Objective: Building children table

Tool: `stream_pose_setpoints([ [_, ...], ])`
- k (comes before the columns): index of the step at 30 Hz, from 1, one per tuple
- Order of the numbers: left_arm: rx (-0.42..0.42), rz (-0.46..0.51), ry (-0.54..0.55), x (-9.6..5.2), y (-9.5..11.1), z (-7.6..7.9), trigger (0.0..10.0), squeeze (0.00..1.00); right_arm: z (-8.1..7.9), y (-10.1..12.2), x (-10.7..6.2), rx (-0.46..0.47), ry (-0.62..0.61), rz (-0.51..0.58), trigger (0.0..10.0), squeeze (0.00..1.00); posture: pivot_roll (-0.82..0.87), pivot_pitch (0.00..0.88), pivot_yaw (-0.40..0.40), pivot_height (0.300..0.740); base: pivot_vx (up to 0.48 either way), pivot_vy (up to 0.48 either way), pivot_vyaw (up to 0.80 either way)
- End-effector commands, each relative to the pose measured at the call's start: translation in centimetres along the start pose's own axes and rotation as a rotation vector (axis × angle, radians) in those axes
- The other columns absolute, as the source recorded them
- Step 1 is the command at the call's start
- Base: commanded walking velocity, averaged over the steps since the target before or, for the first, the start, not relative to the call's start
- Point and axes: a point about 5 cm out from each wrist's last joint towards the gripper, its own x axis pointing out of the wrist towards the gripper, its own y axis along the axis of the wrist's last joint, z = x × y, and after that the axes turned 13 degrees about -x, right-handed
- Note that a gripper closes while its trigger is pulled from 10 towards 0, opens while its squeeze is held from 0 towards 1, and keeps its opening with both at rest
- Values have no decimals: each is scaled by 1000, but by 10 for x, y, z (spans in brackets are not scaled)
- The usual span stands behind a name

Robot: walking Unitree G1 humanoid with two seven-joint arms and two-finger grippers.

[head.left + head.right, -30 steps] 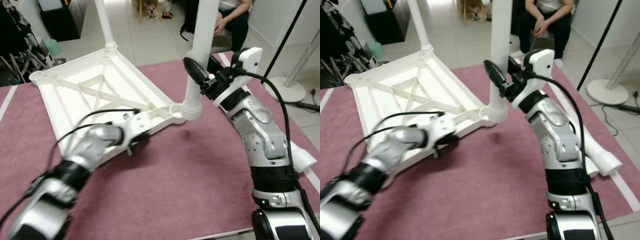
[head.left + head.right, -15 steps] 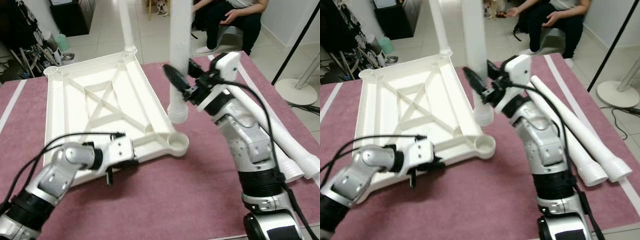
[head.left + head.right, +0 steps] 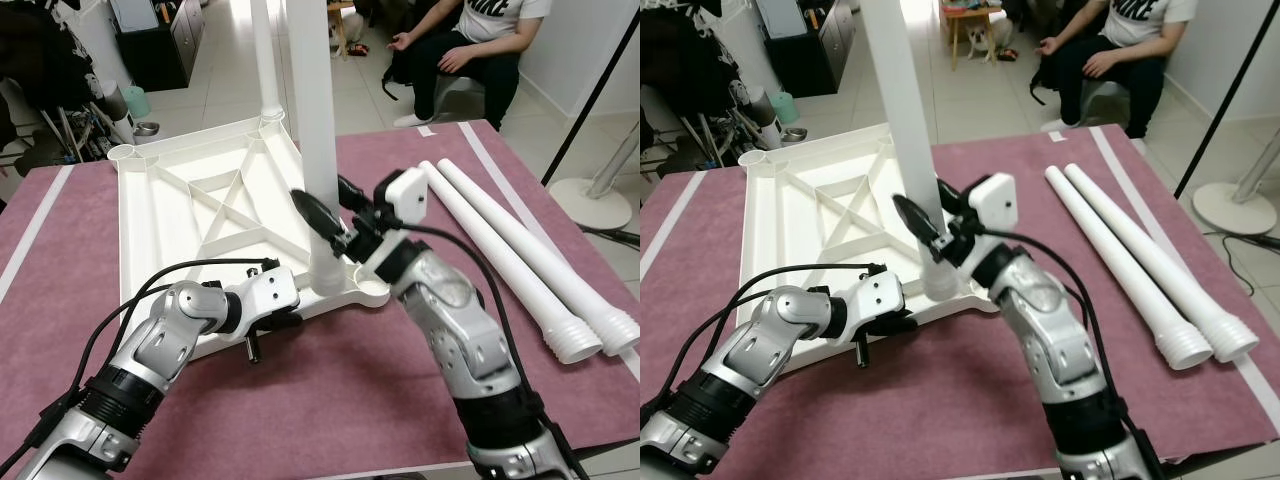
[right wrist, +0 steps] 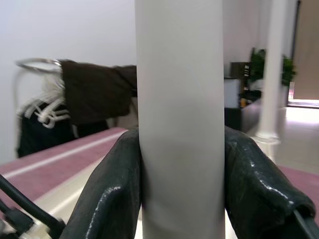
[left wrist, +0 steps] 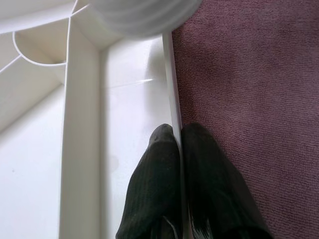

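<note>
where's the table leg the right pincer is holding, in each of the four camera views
Left eye view: the held leg stands upright at centre, its foot at the tabletop's near corner socket.
Right eye view: upright, left of centre.
Left wrist view: the blurred white round end at the top edge, likely its foot.
Right wrist view: centre, between the pincer's fingers.
Shared landmark: the white tabletop.

Maroon carpet (image 3: 330,400) with white tape stripes along its edges covers the work table in front; beyond it, pale tiles. A seated person (image 3: 1110,40) in dark trousers at the far right, a small dog (image 3: 983,38) under a wooden stool behind. Black cabinet (image 3: 165,45) far left with a green cup (image 3: 137,101) and metal bowl (image 3: 147,128) beside it; white round stand base (image 3: 585,185) at right edge.
</note>
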Motion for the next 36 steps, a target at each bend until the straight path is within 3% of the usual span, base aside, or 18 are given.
stream_pose_setpoints([
  [1,-7,-2,240,5,-7,-11,10000,0,1,6,-1,-64,-25,19,10000,0,-52,0,148,740,0,0,0],
  [9,-38,46,213,4,0,-10,10000,0,12,-2,-7,-149,-137,-14,10000,0,-59,0,161,740,0,0,0],
  [15,-125,245,310,-4,23,-18,10000,0,17,-8,-8,-172,-172,-38,10000,0,-45,0,153,740,0,0,0],
  [23,-162,382,364,-14,37,-17,10000,0,18,-5,-3,-178,-192,-20,10000,0,-41,0,146,740,0,0,0],
  [36,-180,445,410,-20,40,-15,10000,0,22,0,1,-187,-220,13,10000,0,-42,0,141,740,0,0,0],
])
